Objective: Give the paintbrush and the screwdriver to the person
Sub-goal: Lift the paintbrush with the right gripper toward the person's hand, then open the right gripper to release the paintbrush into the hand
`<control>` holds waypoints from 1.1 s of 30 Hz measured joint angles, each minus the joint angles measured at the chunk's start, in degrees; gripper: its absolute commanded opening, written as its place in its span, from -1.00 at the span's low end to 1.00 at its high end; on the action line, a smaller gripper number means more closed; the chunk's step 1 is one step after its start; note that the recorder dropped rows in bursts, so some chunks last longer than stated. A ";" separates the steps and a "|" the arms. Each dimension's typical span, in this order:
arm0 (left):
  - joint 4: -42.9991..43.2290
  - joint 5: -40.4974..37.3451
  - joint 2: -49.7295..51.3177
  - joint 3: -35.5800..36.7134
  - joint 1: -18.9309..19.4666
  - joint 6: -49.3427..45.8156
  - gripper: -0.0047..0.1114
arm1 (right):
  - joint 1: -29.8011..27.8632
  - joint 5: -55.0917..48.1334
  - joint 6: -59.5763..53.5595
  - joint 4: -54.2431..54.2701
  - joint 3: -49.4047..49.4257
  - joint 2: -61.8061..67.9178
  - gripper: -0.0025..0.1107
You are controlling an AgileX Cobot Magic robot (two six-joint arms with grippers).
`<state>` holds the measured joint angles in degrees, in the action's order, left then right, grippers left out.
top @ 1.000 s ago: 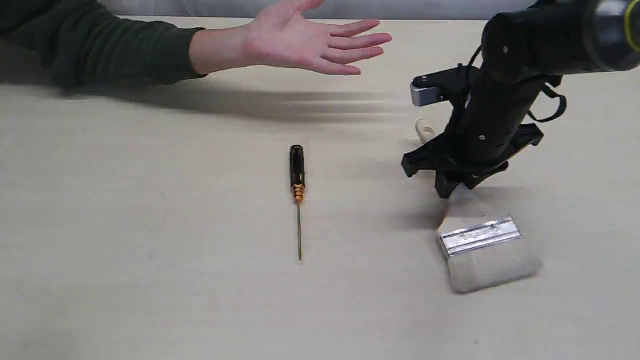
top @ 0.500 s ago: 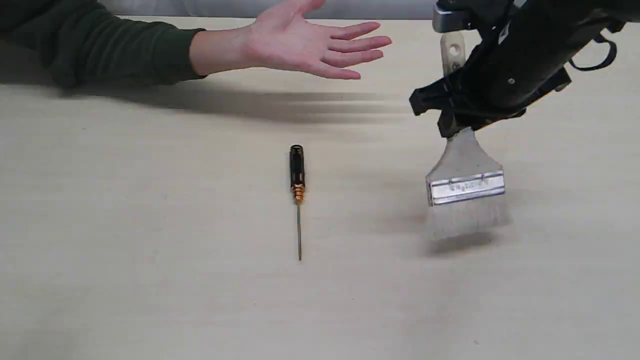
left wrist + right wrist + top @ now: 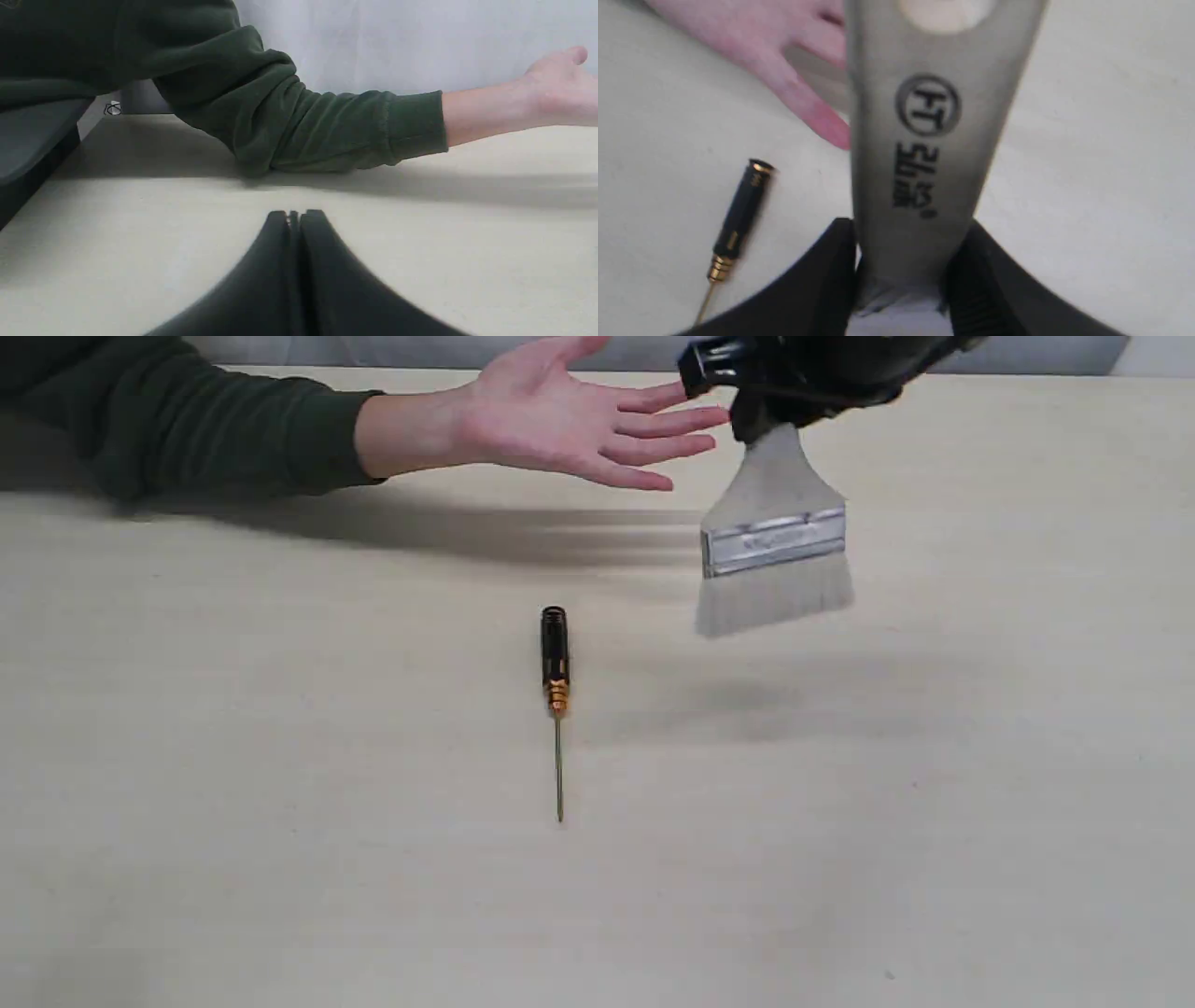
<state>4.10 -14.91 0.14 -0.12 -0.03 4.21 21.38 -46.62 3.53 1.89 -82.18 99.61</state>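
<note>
Off the bench (image 3: 280, 859) now, the paintbrush (image 3: 773, 537), gripped by the right pincer (image 3: 758, 422), has risen to the person's hand's (image 3: 551, 415) three o'clock: handover looks imminent; left pincer (image 3: 294, 217) closed.

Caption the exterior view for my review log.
Right gripper holds the paintbrush, bristles down, near the person's open hand; the screwdriver lies on the table.
</note>
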 measured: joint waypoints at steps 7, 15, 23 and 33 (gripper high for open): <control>0.00 0.00 0.00 0.00 0.00 0.00 -0.92 | 1.41 -0.12 1.49 -0.30 -10.26 6.39 -0.88; 0.00 0.00 0.00 0.00 0.00 0.00 -0.92 | 1.41 -0.36 1.85 -1.05 -22.67 14.85 -0.88; 0.00 0.00 0.00 0.00 0.00 0.00 -0.92 | 1.41 -3.83 1.85 -0.84 -33.87 23.81 -0.88; 0.00 0.00 0.00 0.00 0.00 0.00 -0.92 | 1.41 -4.67 1.95 -0.26 -37.31 29.26 -0.80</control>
<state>4.10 -14.91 0.14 -0.12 -0.03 4.21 22.79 -51.29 5.48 1.63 -119.49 128.87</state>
